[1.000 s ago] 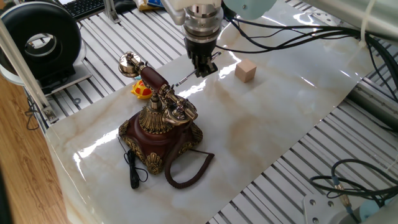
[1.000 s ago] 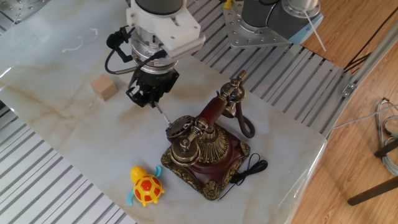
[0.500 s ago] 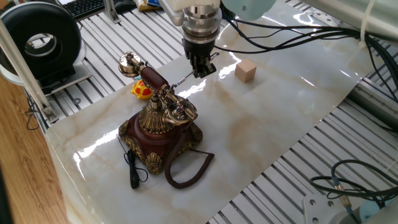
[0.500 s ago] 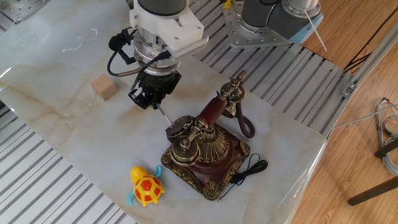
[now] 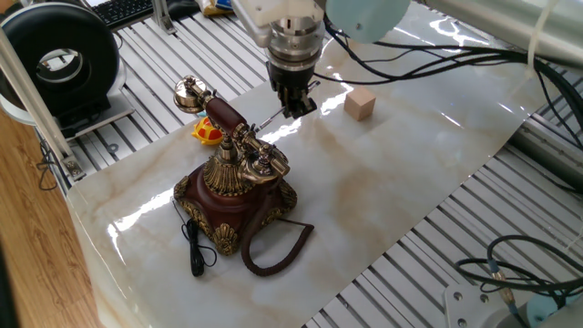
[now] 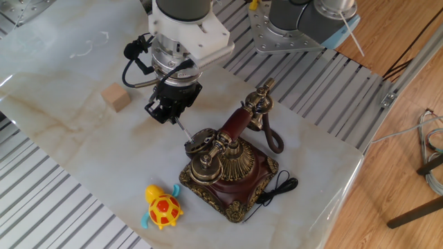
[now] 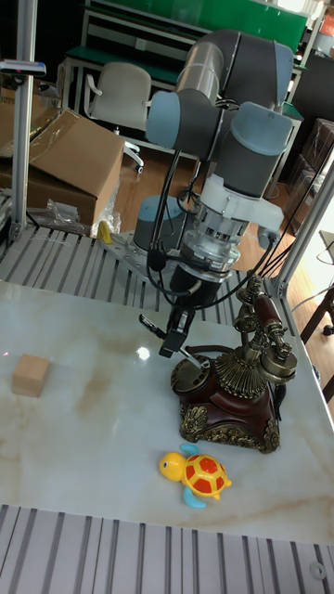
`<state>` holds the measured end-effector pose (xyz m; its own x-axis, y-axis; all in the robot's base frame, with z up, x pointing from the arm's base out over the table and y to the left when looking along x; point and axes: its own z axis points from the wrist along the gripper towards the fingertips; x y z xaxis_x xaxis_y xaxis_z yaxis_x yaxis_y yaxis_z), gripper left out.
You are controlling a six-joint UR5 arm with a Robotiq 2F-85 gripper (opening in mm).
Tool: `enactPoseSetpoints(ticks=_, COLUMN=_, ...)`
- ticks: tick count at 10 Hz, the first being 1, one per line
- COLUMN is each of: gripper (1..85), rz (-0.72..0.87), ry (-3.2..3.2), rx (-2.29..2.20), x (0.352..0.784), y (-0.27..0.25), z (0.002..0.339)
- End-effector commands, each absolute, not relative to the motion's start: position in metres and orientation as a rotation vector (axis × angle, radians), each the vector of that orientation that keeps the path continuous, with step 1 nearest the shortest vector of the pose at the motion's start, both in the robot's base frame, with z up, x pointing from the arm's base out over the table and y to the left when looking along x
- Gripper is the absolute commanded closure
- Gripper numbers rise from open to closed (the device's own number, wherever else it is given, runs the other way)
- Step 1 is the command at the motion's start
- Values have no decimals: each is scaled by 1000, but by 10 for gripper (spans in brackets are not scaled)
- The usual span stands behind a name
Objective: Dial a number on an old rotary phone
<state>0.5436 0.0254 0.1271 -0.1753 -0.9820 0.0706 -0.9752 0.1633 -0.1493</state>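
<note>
The old rotary phone (image 5: 239, 196) (image 6: 232, 176) (image 7: 232, 399) stands on the marble sheet, and its red-and-brass handset (image 5: 223, 114) (image 6: 239, 121) (image 7: 266, 320) lies in the cradle. My gripper (image 5: 293, 106) (image 6: 166, 114) (image 7: 173, 343) hangs just beside the phone's dial side, shut on a thin silver stylus (image 5: 266, 117) (image 6: 181, 129). The stylus slants down to the brass dial (image 6: 199, 140) (image 7: 188, 373), with its tip at the dial's face. In one fixed view the cradle hides most of the dial.
A small wooden cube (image 5: 361, 104) (image 6: 116, 97) (image 7: 30, 374) sits beyond the gripper. A yellow-orange toy turtle (image 5: 208, 133) (image 6: 163, 207) (image 7: 199, 473) lies close to the phone. The coiled brown cord (image 5: 273, 246) and a black cable (image 5: 193, 246) trail by the base.
My gripper has shifted a little sideways and downward with the stylus. The tip stays at the dial. The phone, cube and turtle have not moved.
</note>
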Motion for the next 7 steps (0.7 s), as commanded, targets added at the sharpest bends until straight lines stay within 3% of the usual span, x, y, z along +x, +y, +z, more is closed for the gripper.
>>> enactPoseSetpoints(ticks=1, gripper=843, rz=-227, ry=2358, rx=-2015, x=534, y=24, z=122)
enactPoseSetpoints(ticks=7, gripper=843, rz=-193, ry=2336, rx=-2008, x=523, y=40, z=117)
